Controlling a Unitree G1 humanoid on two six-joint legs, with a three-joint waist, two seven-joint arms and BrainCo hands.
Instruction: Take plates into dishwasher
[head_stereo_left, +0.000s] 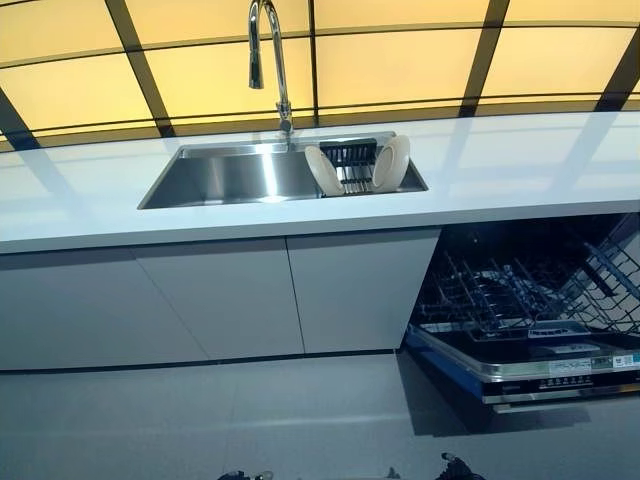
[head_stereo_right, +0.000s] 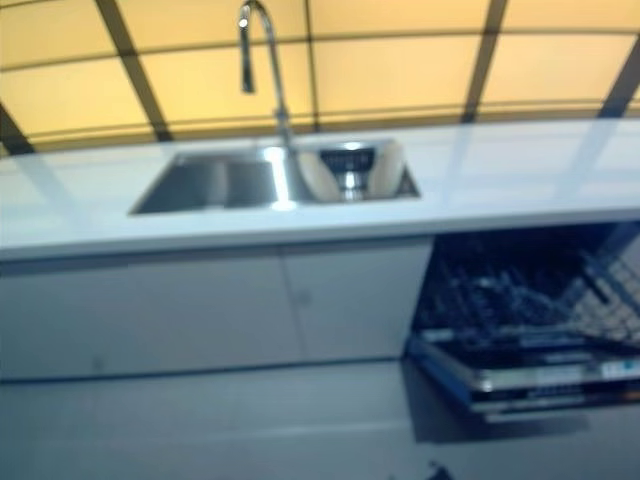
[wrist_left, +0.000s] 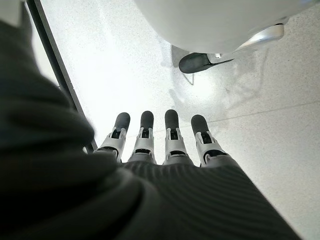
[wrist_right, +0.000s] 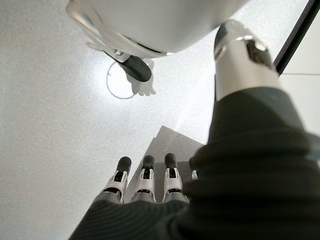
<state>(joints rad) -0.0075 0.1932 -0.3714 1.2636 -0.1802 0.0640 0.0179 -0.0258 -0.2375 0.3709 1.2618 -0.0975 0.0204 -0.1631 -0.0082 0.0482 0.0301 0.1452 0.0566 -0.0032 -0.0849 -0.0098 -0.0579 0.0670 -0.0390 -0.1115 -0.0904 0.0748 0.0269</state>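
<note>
Two cream plates stand on edge in a dark rack inside the steel sink: one plate on the rack's left, the other plate on its right. The dishwasher stands open at the lower right, its wire rack pulled out over the lowered door. My left hand hangs over the floor with straight fingers and holds nothing. My right hand also hangs over the floor, fingers straight and empty. The tips of both hands show at the bottom edge of the left eye view.
A tall faucet rises behind the sink. A white countertop runs the full width above grey cabinet doors. Grey floor lies between me and the cabinets. The dishwasher door juts out into the floor at the right.
</note>
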